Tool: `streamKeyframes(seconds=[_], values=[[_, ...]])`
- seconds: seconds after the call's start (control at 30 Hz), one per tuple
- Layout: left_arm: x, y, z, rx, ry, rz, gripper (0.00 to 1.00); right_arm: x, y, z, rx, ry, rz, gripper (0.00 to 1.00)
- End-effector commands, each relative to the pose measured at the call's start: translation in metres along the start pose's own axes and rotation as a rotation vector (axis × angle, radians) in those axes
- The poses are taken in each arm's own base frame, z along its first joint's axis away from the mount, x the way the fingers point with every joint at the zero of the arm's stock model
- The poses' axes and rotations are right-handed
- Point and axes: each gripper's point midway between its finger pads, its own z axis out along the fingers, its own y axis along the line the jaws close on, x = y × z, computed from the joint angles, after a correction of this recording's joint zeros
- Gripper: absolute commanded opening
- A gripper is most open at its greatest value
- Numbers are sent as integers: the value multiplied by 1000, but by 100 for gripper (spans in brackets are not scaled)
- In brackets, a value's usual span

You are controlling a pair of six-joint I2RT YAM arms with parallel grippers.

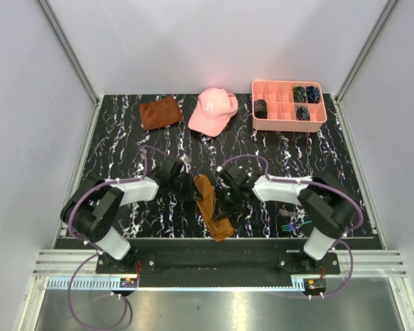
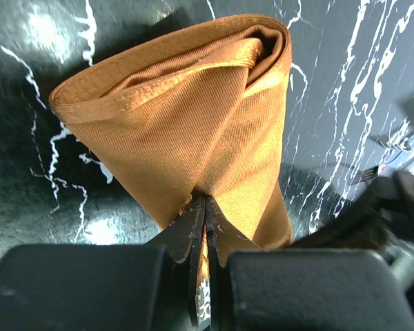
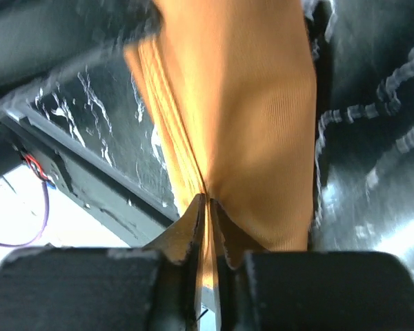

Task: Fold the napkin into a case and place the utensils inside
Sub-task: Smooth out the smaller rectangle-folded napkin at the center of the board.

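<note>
The orange-brown napkin (image 1: 208,201) lies folded into a long narrow strip near the table's front edge, between my two arms. My left gripper (image 1: 192,194) is shut on its left side, and in the left wrist view the cloth (image 2: 193,117) bunches up from the closed left gripper (image 2: 205,200). From the right, my right gripper (image 1: 225,204) is shut on the napkin (image 3: 255,117), with fabric pinched at the right gripper's tips (image 3: 208,200). The utensils (image 1: 290,225) lie on the table beside the right arm's base, iridescent, with fork tines showing.
At the back stand a pink cap (image 1: 212,110), a smaller rust-brown cloth (image 1: 160,112) and a pink compartment tray (image 1: 288,125) holding dark items. The table's front edge (image 1: 221,240) runs just below the napkin's near end.
</note>
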Motion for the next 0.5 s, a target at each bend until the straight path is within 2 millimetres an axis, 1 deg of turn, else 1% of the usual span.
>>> streamKeyframes(seconds=[0.0, 0.1, 0.17, 0.27, 0.33, 0.4, 0.43, 0.47], values=[[-11, 26, 5, -123, -39, 19, 5, -3, 20, -36, -11, -54, -79, 15], [-12, 26, 5, -127, -40, 21, 5, 10, 25, -36, -68, -21, -58, 18], [-12, 26, 7, -124, -38, 20, 5, 20, 27, -27, -126, 0, -36, 18], [-13, 28, 9, -125, -35, 12, 5, 38, 11, -6, -129, 50, 6, 18], [-12, 30, 11, -132, -33, 6, 5, 45, -4, 1, -103, 59, 21, 18], [-14, 32, 11, -137, -37, 2, 5, 44, -13, 2, -73, 47, 4, 18], [-15, 32, 12, -136, -38, 2, 5, 42, -15, -2, -50, 48, 5, 18], [-16, 33, 11, -139, -39, 1, 5, 36, -16, -6, -21, 16, -10, 18]])
